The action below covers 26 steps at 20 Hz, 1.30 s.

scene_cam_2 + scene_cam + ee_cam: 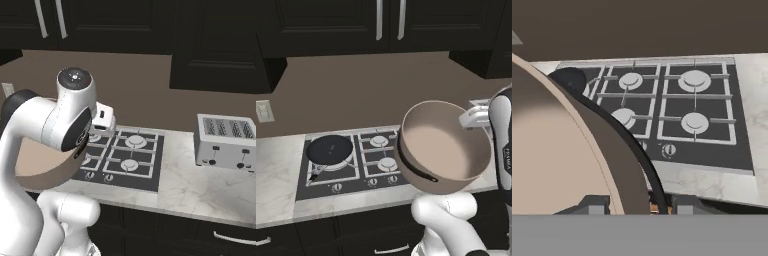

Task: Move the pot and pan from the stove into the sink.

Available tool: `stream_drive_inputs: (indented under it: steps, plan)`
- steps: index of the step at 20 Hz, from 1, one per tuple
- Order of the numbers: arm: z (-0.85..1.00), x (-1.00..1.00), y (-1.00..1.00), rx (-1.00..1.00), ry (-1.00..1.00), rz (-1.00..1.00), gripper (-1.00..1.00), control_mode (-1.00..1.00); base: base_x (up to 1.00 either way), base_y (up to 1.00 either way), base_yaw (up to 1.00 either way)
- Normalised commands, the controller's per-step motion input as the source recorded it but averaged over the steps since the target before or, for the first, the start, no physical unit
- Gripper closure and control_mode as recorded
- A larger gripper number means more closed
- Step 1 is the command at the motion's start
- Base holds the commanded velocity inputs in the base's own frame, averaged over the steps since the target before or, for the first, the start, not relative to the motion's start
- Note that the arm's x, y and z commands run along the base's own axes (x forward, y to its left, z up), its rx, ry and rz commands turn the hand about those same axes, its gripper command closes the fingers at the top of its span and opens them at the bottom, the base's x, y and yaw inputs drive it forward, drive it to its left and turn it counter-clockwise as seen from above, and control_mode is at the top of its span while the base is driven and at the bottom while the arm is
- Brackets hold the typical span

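Two task items appear at different stages of transfer. Surface (pixel 276 170): pale marble, spanning the lower half of the left base frame and carrying the stove (pixel 368 170), a black gas cooktop with grey grates and silver knobs along its near edge. Pot (pixel 448 145): wide, deep, matte beige-tan with a dark side handle, at the centre right of the left base frame, lifted clear of the burners and tilted with its opening toward the camera; this tilt probably follows from its being carried by the rim on one side. End effector (pixel 632 206): at the bottom centre of the hand frame, its dark tips sit either side of the pot wall, apparently pinching it, though contact is partly hidden. Toaster (pixel 225 142): silver, at the right of the right base frame. Pan (pixel 329 150): flat, black, resting on the large left burner, left of frame, not yet moved.
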Motion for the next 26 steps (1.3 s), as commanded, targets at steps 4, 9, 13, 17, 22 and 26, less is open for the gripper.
stream_drive_inputs:
  steps: [4,9,13,17,22,26]
  plan:
    - [0.00,0.00,0.00,0.00,0.00,0.00,1.00,-1.00,0.00,0.00,0.00]
    - [0.00,-0.02,0.00,0.00,0.00,0.00,1.00,-1.00,0.00,0.00,0.00]
    - [-0.02,-0.09,0.00,0.00,0.00,0.00,1.00,1.00,-0.45,-0.03,0.00]
    - [0.00,0.00,0.00,0.00,0.00,0.00,1.00,1.00,-0.71,-0.09,0.01]
    - [0.00,0.00,0.00,0.00,0.00,0.00,1.00,1.00,-0.45,-0.03,0.21]
    - [0.00,0.00,0.00,0.00,0.00,0.00,1.00,1.00,-0.27,-0.11,0.33]
